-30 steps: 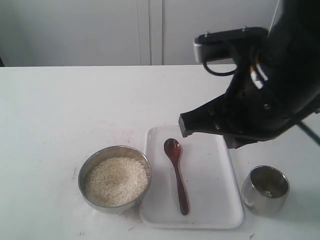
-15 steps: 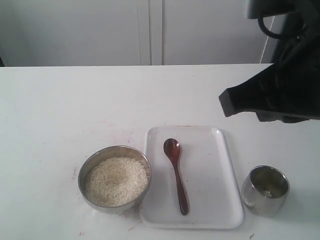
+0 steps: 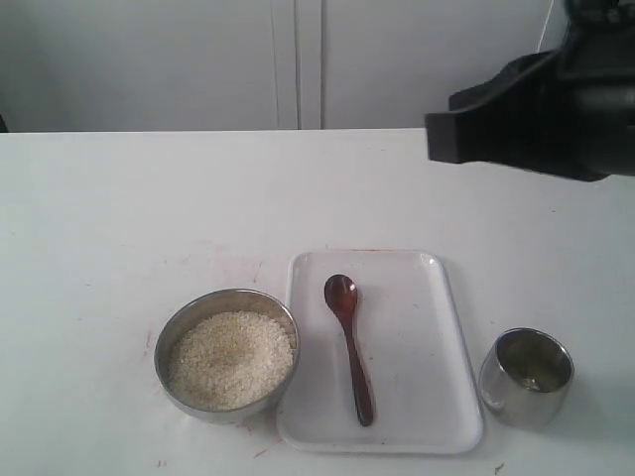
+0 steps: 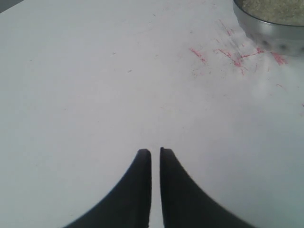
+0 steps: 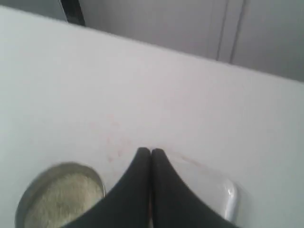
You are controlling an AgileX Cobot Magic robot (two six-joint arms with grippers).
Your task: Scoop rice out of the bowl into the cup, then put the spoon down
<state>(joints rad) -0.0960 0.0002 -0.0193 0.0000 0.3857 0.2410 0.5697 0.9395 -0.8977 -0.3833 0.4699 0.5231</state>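
1. Carrying everything, the white table [image 3: 119,198] is lying under both arms.
2. The right gripper [image 5: 151,152] is hanging high beyond the tray, jaws pressed together, empty.
3. The left gripper [image 4: 155,152] is hovering over bare table near the bowl, jaws almost touching, empty.
4. The white tray [image 3: 427,297] is sitting between bowl and cup.
5. The bowl [image 3: 174,332] is holding the rice [image 3: 230,359] and touching the tray's left edge.
6. The cup [image 3: 526,382] is standing upright, just right of the tray.
7. The spoon [image 3: 349,347] is lying on the tray, scoop facing up.
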